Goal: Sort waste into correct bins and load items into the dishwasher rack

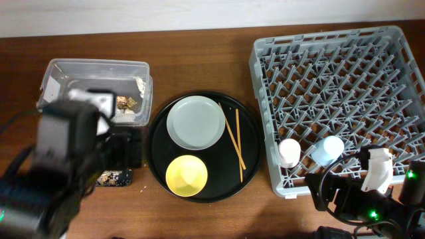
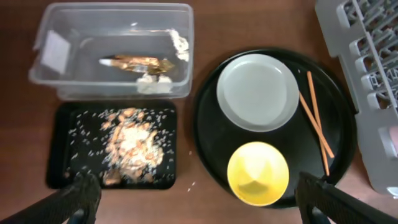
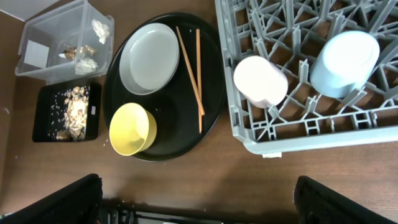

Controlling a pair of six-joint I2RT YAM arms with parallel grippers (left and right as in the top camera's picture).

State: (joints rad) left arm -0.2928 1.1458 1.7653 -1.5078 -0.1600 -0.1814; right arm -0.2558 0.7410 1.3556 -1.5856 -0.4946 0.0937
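Overhead: L arm [image 1: 63,156] over black bin [image 2: 57,155], R arm [image 1: 365,196] beside rack [image 1: 332,66].

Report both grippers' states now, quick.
Left gripper: open, holding nothing.
Right gripper: open, holding nothing.
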